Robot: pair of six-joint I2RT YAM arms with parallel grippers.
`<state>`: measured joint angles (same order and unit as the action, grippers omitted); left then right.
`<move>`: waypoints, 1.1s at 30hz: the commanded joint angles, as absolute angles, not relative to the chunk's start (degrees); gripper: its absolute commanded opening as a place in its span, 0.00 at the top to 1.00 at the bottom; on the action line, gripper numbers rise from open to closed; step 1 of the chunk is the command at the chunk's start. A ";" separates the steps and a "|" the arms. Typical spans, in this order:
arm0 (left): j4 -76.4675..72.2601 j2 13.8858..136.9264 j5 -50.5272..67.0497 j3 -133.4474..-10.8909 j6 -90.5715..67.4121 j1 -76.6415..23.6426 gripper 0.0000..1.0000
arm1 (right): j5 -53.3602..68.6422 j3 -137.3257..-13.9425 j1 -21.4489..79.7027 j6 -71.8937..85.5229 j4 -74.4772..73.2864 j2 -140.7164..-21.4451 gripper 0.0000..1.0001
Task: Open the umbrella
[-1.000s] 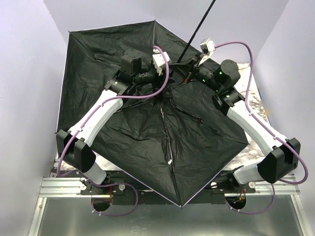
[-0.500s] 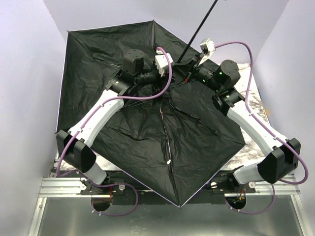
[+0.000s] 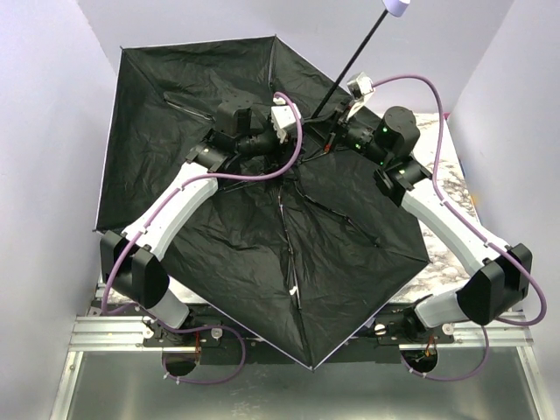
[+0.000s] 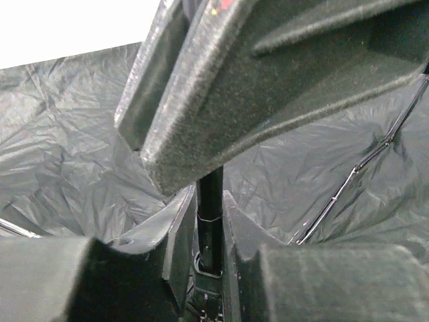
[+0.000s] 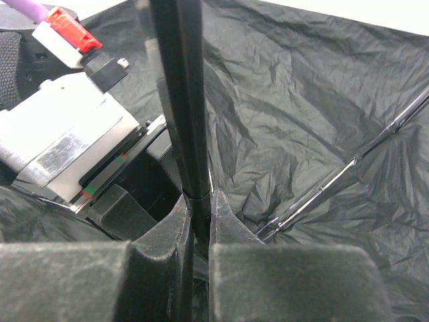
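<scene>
The umbrella (image 3: 219, 236) lies open and inverted on the desk (image 3: 455, 175), black lining facing up, covering most of the surface and reaching past its near edge. A thin pale border shows along the canopy (image 3: 157, 105) rim. The far-left panels stand up against the back wall. Thin metal ribs (image 3: 337, 210) radiate from the hub across the lining. The black shaft (image 3: 350, 61) rises from the hub at a slant towards the far right, with the small lavender handle (image 3: 398, 7) at its top, clear of both arms. Both arms reach over the canopy and meet at the hub. The left pincer (image 4: 209, 228) is closed narrowly on the lower shaft, fingers (image 4: 177, 235) pressed against either side of it just above the hub. The right pincer (image 5: 196, 215) grips the same shaft, its fingers (image 5: 224, 221) tight on both sides. In the right wrist view, the left arm's white wrist housing (image 5: 67, 134) sits just beside the shaft. The overhead view puts the two pincers very near each other on the shaft; whether they touch cannot be determined.
</scene>
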<state>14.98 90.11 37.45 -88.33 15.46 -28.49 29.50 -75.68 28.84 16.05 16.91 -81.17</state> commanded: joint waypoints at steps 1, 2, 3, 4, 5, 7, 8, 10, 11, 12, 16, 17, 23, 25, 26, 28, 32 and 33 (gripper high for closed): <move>22.71 93.41 30.22 -83.76 19.05 -23.38 0.85 | 32.15 -82.61 29.27 20.60 27.31 -78.20 1.00; 22.75 93.38 30.16 -83.55 19.22 -23.31 0.90 | 32.25 -82.57 29.27 20.78 27.41 -78.13 1.00; 22.61 93.34 30.20 -83.33 19.33 -23.29 0.94 | 32.42 -82.55 29.27 20.80 27.42 -78.09 1.00; 22.27 93.19 30.34 -83.19 19.46 -23.23 1.00 | 32.75 -82.41 29.27 20.71 27.36 -78.05 1.00; 22.03 92.95 30.48 -83.22 19.67 -23.20 1.00 | 32.99 -82.03 29.25 20.27 27.05 -77.96 1.00; 20.88 91.97 30.49 -83.58 19.57 -23.20 1.00 | 33.13 -80.74 29.22 19.64 26.35 -77.57 1.00; 20.39 91.32 30.61 -83.83 19.56 -23.20 1.00 | 33.40 -79.78 29.24 18.81 26.00 -77.22 1.00; 20.16 90.40 31.00 -85.65 19.14 -23.20 1.00 | 33.97 -78.00 29.27 17.26 24.71 -76.58 0.90; 20.29 89.90 31.15 -87.11 18.64 -23.20 1.00 | 34.00 -77.08 29.26 16.86 24.03 -76.20 0.81; 20.51 89.69 31.19 -88.70 18.11 -23.19 1.00 | 34.41 -75.95 29.26 15.75 23.60 -75.84 0.73; 22.88 89.11 31.76 -95.66 16.29 -23.25 1.00 | 33.63 -72.70 29.27 12.20 20.28 -73.87 0.37; 23.92 89.24 32.04 -97.65 16.38 -23.20 1.00 | 32.54 -72.16 29.27 11.31 18.73 -73.26 0.30; 29.50 88.81 27.57 -108.93 22.52 -22.99 1.00 | 24.55 -68.97 28.75 8.83 6.79 -67.68 0.13; 29.59 87.24 26.55 -110.18 26.31 -22.77 1.00 | 21.47 -68.73 28.10 9.99 4.68 -66.78 0.13; 29.22 86.29 26.39 -110.30 28.59 -22.69 1.00 | 20.10 -68.84 27.35 10.78 4.13 -66.56 0.13; 28.62 84.78 26.15 -110.58 32.76 -22.68 1.00 | 18.14 -69.05 25.79 13.13 3.27 -66.60 0.13; 30.11 83.42 25.68 -112.49 43.37 -22.68 1.00 | 16.08 -69.86 21.29 17.73 2.28 -66.57 0.15; 30.08 82.81 25.07 -112.23 46.69 -22.68 1.00 | 16.04 -70.19 20.08 18.16 2.29 -66.58 0.15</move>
